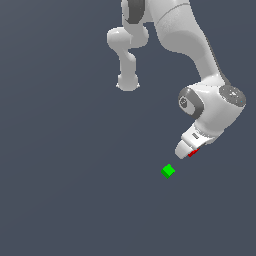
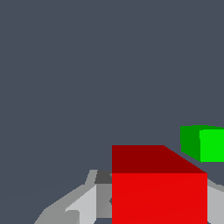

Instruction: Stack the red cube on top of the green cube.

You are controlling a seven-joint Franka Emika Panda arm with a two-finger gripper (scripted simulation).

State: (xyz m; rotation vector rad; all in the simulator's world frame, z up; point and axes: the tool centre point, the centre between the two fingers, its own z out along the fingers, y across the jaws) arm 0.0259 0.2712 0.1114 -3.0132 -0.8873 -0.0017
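Right now my claw (image 1: 188,150) sits in the lower right of the exterior view, clenched on the tiny plain bright red cube (image 1: 193,152), of which only a sliver shows past the white fingertips there. In the wrist view that same red cube (image 2: 159,197) fills the lower middle of the frame, wedged between my pale grey fingers (image 2: 83,205), so I judge the grasp to be firm. The tiny plain bright green cube (image 1: 168,171) lies on the flat dark grey-blue floor (image 1: 65,190) just below and toward the exterior view's left of my claw, near it but apart; in the wrist view it peeks in at the right edge (image 2: 203,143), beyond the red one. The step in hand, as I read it, is the carry toward the green cube. To do it well I should keep the red cube high enough to clear the green one's top, bring it squarely overhead with the faces lined up, then lower gently and let go only once it rests flat; coming in low from the side would risk knocking the green cube away. No brand, label or writing is readable anywhere.
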